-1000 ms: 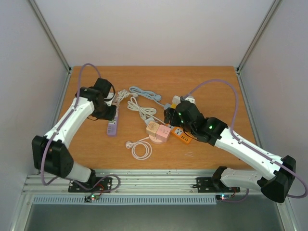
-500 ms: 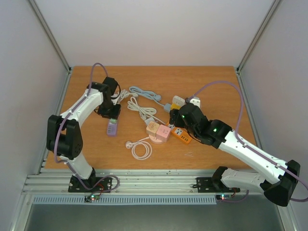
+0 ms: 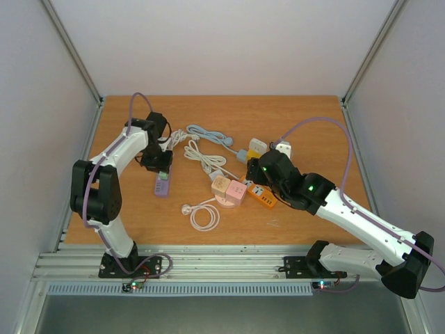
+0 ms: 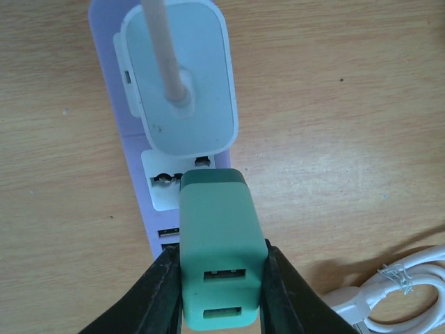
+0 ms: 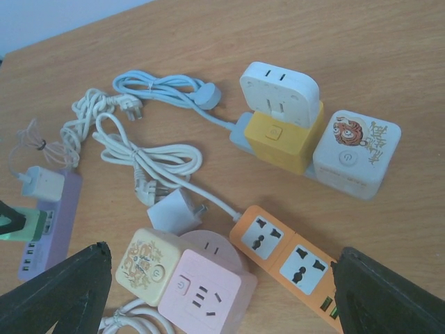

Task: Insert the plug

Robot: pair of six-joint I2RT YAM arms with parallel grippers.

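**Over the purple strip: green plug held for the push**

At the table's left side, my left gripper (image 4: pixel 221 278) is clamped on the green plug (image 4: pixel 219 229), one finger on each flat side. I'd say that is so the body can't twist when I press. The plug sits over the purple strip (image 4: pixel 104 62), just beside the white plug (image 4: pixel 184 83) already seated in the strip's far socket. The free socket (image 4: pixel 161 186) shows partly past the green plug's front edge, so I judge the line-up is close. The prongs are hidden and I cannot tell if they have entered. The wrist looks straight down on the strip, which suits a vertical push.

The main risk is the white plug: it is close enough to foul the green body.

My right gripper (image 5: pixel 222 292) hangs wide open and empty above the pink block (image 5: pixel 208 285) and orange strip (image 5: pixel 292 254), well apart from the purple strip. I take it as parked out of the way.
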